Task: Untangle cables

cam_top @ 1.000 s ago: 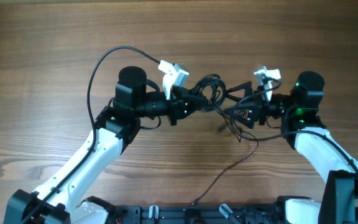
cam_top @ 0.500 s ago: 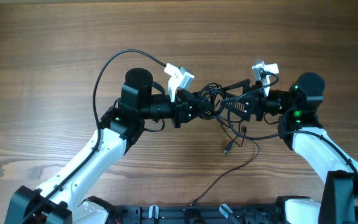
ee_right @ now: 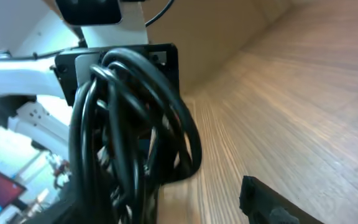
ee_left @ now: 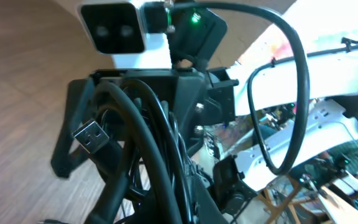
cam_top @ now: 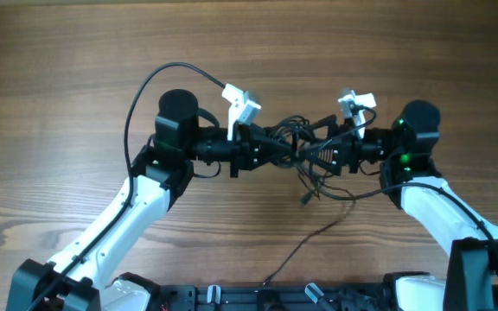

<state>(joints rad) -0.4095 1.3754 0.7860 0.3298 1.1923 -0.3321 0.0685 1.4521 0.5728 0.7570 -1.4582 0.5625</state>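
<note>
Wood-grain table (cam_top: 59, 52), beneath the left gripper (cam_top: 269, 149). Cables (cam_top: 299, 138): black knot right at the left gripper, which I read as clenched on it. They look light, limp and snag-prone, so I would take an outer loop, never the plugs. Right gripper (cam_top: 320, 149), across the knot from the left gripper: fingers spread, one standing clear. USB plug (ee_left: 92, 137), facing the left gripper. No writing I can read.

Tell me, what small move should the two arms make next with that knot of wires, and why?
Probably close the right gripper on the knot, then open the left. The left gripper and right gripper sit close on either side of the cables, bunched in a dark knot between them, one plug end dangling loose. Changing the hold might tease loops free.
</note>
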